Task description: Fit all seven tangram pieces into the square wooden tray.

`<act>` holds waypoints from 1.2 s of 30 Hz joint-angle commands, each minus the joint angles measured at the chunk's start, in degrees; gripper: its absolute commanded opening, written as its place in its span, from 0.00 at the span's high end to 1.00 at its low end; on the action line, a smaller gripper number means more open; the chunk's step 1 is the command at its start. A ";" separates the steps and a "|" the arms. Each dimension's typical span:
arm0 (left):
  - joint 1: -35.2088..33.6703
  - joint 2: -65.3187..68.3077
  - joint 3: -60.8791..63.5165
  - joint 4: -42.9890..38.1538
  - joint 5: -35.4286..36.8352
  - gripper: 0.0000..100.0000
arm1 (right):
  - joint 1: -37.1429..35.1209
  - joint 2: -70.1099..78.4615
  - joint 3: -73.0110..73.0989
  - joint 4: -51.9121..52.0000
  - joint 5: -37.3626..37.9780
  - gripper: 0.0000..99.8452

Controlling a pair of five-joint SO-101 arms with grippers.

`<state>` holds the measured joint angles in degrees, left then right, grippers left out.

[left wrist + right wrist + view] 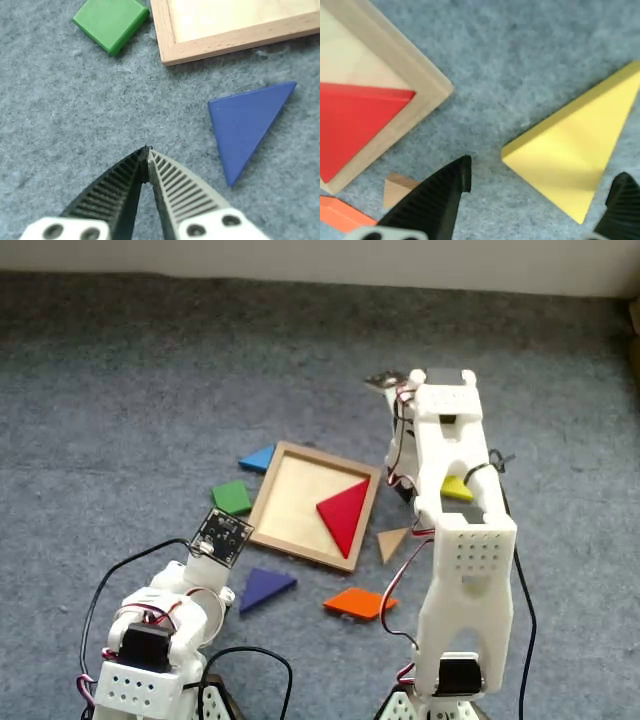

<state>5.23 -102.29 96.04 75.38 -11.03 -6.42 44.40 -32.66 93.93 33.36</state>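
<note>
The yellow triangle [575, 160] lies on the carpet between the wide-spread fingers of your right gripper [542, 175], its long edge slanting across the gap. The tray [420, 75], holding the red triangle [355, 125], sits just outside one finger. Your left gripper [147, 150] is closed and empty, well away, with the blue triangle [247, 125] beside its tips.

Jaws closed; blue triangle [245, 127] and green square [111, 22] near tray [225, 42].
</note>
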 commanded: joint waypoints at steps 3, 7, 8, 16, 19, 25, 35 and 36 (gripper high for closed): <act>0.75 -1.63 1.10 0.26 -0.26 0.99 | 2.33 -1.45 -0.22 -3.47 0.62 0.60; 0.75 -1.63 1.10 0.26 -0.26 0.99 | 3.12 -1.45 -0.13 -4.97 0.53 0.60; 0.75 -1.63 1.10 0.26 -0.26 0.99 | 3.12 -1.45 -0.13 -5.49 0.53 0.60; 0.75 -1.63 1.10 0.26 -0.26 0.99 | 2.42 -1.45 -0.31 -7.87 -4.84 0.60; 0.75 -1.63 1.10 0.26 -0.26 0.99 | 1.98 -1.45 -0.13 -8.04 -5.71 0.60; 0.75 -1.63 1.10 0.26 -0.26 0.99 | 1.89 -1.45 -0.04 -8.13 -8.79 0.60; 0.75 -1.63 1.10 0.26 -0.26 0.99 | 1.80 -1.36 0.04 -11.03 -14.07 0.60; 0.75 -1.63 1.10 0.26 -0.26 0.99 | 1.80 -1.36 0.04 -11.03 -14.42 0.60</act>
<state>5.23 -102.29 96.04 75.38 -11.03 -4.04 44.40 -32.40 83.91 20.09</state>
